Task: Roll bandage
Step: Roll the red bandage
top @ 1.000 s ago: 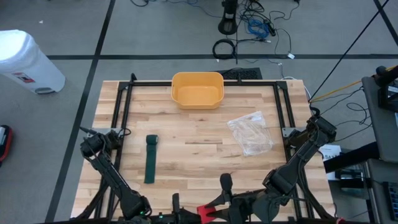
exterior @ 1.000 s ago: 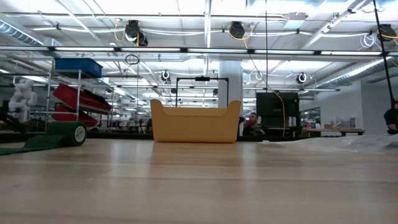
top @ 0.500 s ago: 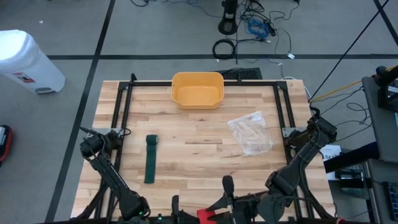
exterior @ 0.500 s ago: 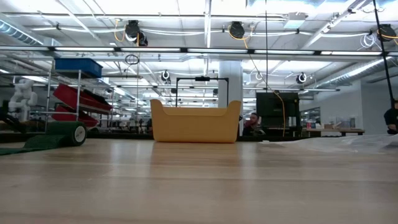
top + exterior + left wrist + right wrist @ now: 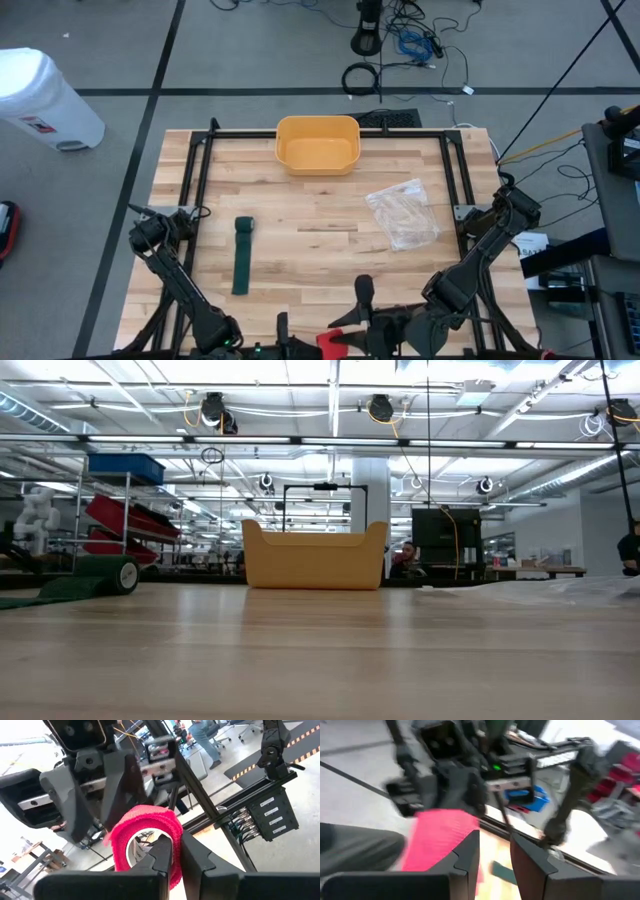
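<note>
Both grippers meet at the surface's (image 5: 320,235) near edge, left fingers clamped on a pink bandage roll (image 5: 145,837), right fingers part open beside it.

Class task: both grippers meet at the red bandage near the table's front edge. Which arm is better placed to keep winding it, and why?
Probably the left. The left gripper is shut on the red bandage roll, fingers pinching its wall, while the right gripper faces the bandage's flat side.

Bright, even ceiling strip lights (image 5: 330,410) glare white across the hall; the table (image 5: 320,250) shows hardly a shadow. The right wrist view is smeared with motion blur (the left stays crisp).
</note>
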Tool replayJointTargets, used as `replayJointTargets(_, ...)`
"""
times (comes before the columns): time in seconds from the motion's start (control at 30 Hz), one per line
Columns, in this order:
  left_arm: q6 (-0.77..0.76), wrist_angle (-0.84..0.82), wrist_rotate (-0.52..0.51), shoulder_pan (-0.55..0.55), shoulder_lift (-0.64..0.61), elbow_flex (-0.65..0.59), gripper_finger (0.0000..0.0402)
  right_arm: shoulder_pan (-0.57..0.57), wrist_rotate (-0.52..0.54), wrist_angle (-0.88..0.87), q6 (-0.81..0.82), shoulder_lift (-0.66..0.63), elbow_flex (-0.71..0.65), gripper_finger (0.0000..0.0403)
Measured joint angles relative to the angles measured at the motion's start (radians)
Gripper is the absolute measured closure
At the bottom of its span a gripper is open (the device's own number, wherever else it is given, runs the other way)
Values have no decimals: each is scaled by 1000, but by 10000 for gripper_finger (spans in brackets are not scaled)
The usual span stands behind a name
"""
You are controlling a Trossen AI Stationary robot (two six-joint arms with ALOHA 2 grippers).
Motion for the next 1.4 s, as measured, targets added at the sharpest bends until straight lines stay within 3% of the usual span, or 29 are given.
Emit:
replayJointTargets(0.13, 2, 11, 11, 0, -2, 0, 375, 6, 82, -1, -50, 1, -1, 310)
replayJointTargets(0.37, 2, 6, 11, 0, -2, 0, 375, 46, 67, 122, -153, 1, -1, 310)
replayJointTargets(0.67, 0, 4, 16, 2, -2, 0, 375, 50, -160, 173, -121, 1, -1, 310)
replayJointTargets(0.97, -3, 5, 18, 4, -2, 0, 375, 6, -221, 141, -53, 13, -1, 310)
replayJointTargets(1.4, -4, -1, 22, 1, -1, -1, 375, -25, -221, 117, -32, 31, 0, 310)
